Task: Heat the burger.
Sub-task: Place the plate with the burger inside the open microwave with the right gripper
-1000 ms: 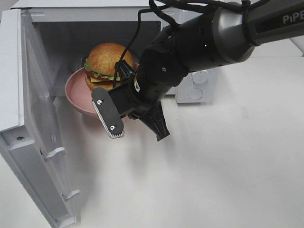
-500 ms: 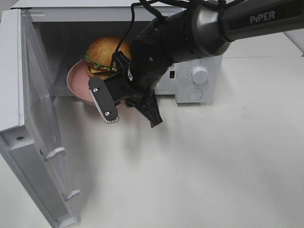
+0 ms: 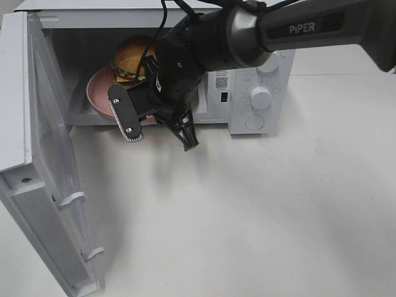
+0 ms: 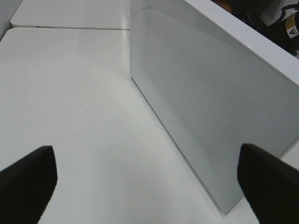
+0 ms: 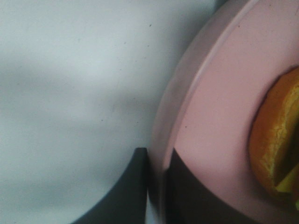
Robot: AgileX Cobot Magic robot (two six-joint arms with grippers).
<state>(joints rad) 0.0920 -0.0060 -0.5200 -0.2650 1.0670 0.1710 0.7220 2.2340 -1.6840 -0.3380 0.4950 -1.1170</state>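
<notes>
Grip: right gripper (image 5: 156,161) pinched on rim of pink plate (image 5: 210,93) | burger (image 3: 130,57) on plate, inside microwave (image 3: 247,80), far left | right arm (image 3: 204,55) blocks cavity mouth | door (image 3: 37,124) swung open at left | left gripper (image 4: 145,149) spread wide, facing door.

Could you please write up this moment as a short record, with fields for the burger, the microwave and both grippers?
burger: sits on the pink plate
plate: in the cavity of the microwave, near its front edge
door: swung wide open, on the left of the high view
right gripper: shut on the plate's rim
left gripper: open, holding nothing, over the table
knob: no gripper on it
not yet done: releasing the plate, closing the door
</notes>
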